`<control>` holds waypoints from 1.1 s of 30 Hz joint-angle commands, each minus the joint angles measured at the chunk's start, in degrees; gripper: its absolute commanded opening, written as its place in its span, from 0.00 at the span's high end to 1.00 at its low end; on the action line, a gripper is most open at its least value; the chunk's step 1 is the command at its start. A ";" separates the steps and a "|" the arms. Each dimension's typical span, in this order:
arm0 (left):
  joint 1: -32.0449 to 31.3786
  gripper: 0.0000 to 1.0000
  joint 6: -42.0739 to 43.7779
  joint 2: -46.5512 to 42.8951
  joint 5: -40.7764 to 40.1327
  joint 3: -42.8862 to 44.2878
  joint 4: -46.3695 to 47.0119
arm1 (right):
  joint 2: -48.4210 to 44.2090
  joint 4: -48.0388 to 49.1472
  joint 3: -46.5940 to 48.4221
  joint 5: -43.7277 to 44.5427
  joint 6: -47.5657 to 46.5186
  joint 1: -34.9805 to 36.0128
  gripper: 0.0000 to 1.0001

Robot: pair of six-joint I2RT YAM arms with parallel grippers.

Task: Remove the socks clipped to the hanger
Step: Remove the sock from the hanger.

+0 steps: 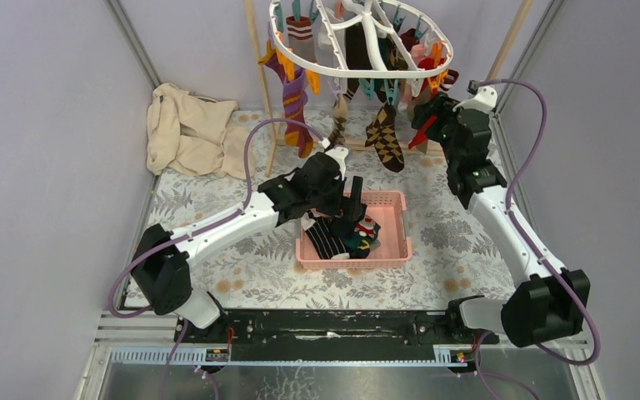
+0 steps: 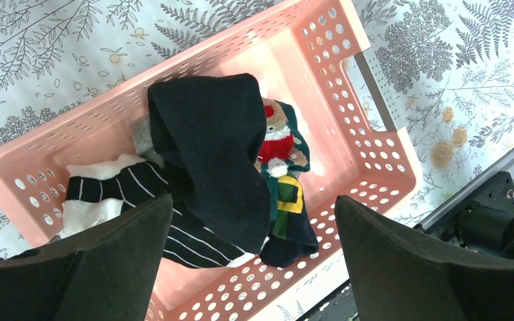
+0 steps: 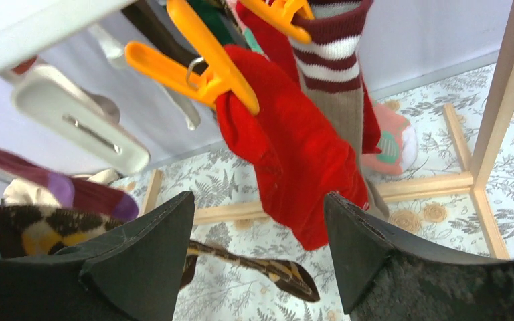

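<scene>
- The worktop (image 1: 433, 242) wears a grey fern-print cover. Plain pale walls (image 1: 50, 125) stand close on three sides, and a crumpled beige cloth (image 1: 185, 129) lies in the far left corner.
- The hanger (image 1: 346, 72), a white oval with spokes, hangs between the poles of a wooden frame (image 1: 259, 75) over the far edge. The socks (image 1: 386, 137) dangle from its coloured clips, a brown argyle one lowest.
- A pink basket (image 1: 402, 225) sits mid-worktop. The left end effector (image 2: 253, 207) is just above it, spread wide with nothing in it.
- The left wrist view shows the basket's load: a black sock (image 2: 207, 147) draped over a black-and-white striped sock (image 2: 140, 194) and a Santa sock (image 2: 278, 140).
- The right wrist view shows an orange clip (image 3: 194, 67) pinching a red sock (image 3: 288, 154). The right end effector (image 3: 258, 200) is raised before it, fingers apart on either side of its lower end, gripping nothing.
</scene>
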 commanded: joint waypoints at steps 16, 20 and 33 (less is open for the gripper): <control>-0.53 0.01 0.79 -3.60 1.56 1.05 -1.28 | 8.80 11.33 3.55 1.11 -1.74 -6.15 0.87; -0.52 0.01 0.80 -4.21 1.26 0.77 -1.39 | 7.96 11.73 3.23 -0.31 -1.97 -6.34 0.98; -1.78 0.01 0.90 -4.60 2.24 2.74 -0.84 | -0.29 8.61 -2.04 -5.22 0.13 -6.32 1.00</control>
